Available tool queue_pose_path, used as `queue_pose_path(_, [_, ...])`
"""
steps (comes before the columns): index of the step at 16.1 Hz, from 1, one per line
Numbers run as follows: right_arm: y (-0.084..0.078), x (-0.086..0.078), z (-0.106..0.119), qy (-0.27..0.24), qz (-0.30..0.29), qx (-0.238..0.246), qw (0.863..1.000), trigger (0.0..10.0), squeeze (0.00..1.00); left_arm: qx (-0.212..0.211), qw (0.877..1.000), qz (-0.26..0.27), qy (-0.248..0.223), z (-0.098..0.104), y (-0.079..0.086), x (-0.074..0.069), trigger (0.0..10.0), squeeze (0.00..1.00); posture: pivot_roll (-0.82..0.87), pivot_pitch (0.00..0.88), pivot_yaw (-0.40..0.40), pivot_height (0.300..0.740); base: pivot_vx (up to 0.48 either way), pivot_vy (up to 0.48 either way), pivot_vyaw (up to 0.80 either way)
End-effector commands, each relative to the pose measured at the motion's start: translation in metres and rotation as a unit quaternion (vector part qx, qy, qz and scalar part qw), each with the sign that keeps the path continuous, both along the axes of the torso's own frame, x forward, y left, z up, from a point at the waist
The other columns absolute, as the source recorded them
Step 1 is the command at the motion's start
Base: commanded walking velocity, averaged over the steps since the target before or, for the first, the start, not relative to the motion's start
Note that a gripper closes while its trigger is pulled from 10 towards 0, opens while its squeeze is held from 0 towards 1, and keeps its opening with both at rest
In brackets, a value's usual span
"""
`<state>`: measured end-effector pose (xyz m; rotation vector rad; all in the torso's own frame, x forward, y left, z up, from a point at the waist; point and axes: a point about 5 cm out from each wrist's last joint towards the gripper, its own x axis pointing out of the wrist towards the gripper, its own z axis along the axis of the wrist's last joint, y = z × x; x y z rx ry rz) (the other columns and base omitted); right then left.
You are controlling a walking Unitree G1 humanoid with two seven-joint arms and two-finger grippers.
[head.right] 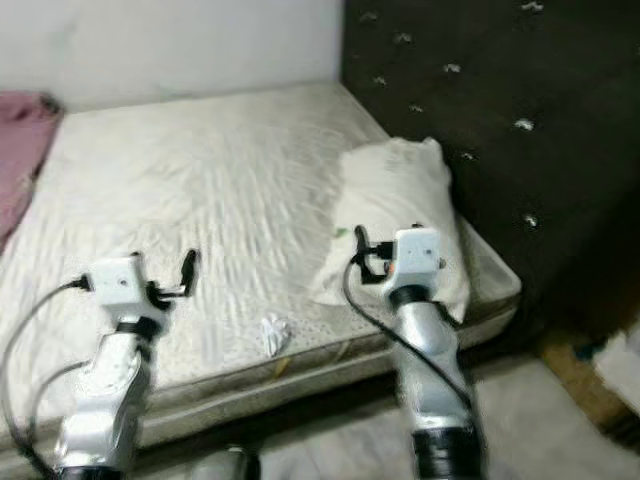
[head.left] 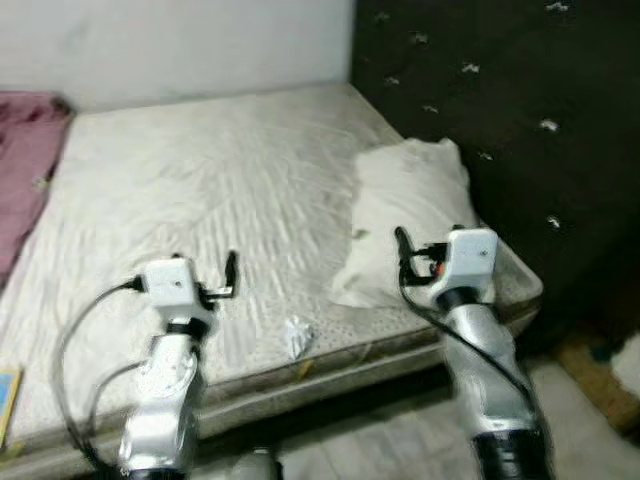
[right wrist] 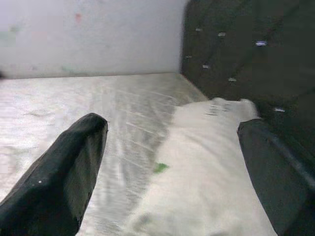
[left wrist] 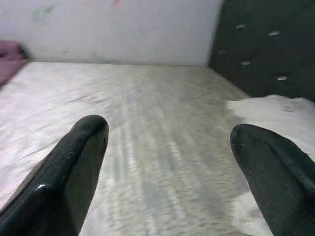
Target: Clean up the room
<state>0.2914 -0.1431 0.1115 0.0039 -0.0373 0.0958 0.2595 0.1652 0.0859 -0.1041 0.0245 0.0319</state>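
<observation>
A bare white mattress lies before me. A white pillow rests at its right end against the dark headboard, with a small green speck on it. A small crumpled white wad sits near the mattress's front edge, between my two arms. My left gripper hovers over the front left part of the mattress, open and holding nothing. My right gripper is raised just in front of the pillow's near end, also open with nothing between its fingers.
A pink blanket lies bunched at the far left of the bed. A dark tufted headboard stands along the right. A yellow and blue flat item sits at the front left corner. Blurred objects lie on the floor at right.
</observation>
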Motion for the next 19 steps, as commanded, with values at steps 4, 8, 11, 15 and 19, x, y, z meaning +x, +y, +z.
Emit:
queue_pose_path(4, [-0.002,0.0063,0.0046,-0.012,-0.001,-0.003,1.0,10.0,0.0,0.001,1.0,-0.002,-0.002,0.0024,-0.0028,0.0044,10.0,0.0,0.05,0.0,0.0,0.74,0.0,0.0,0.8])
queue_pose_path(8, [-0.0004,0.0069,0.0033,-0.011,0.004,0.002,1.0,10.0,0.0,0.003,1.0,-0.004,-0.002,0.002,-0.0036,0.0045,10.0,0.0,0.05,0.0,-0.007,0.74,0.0,0.0,0.59])
queue_pose_path(11, [-0.0008,0.0078,0.0024,-0.008,0.002,0.003,1.0,10.0,0.0,0.004,1.0,-0.007,-0.002,0.0016,-0.0043,0.0045,10.0,0.0,0.05,0.0,-0.009,0.74,0.0,0.0,0.0])
queue_pose_path(15, [-0.0018,0.0082,0.0025,-0.009,0.0,0.013,1.0,10.0,0.0,-0.005,1.0,-0.021,-0.004,0.0016,-0.0065,0.0043,10.0,0.0,0.05,0.0,-0.008,0.74,0.0,0.0,0.0])
queue_pose_path(19, [-0.002,0.0069,0.0018,-0.008,-0.001,0.012,1.0,10.0,0.0,-0.01,0.999,-0.035,-0.011,0.0034,-0.0086,0.0028,10.0,0.0,0.05,0.0,-0.008,0.74,0.126,0.0,0.0])
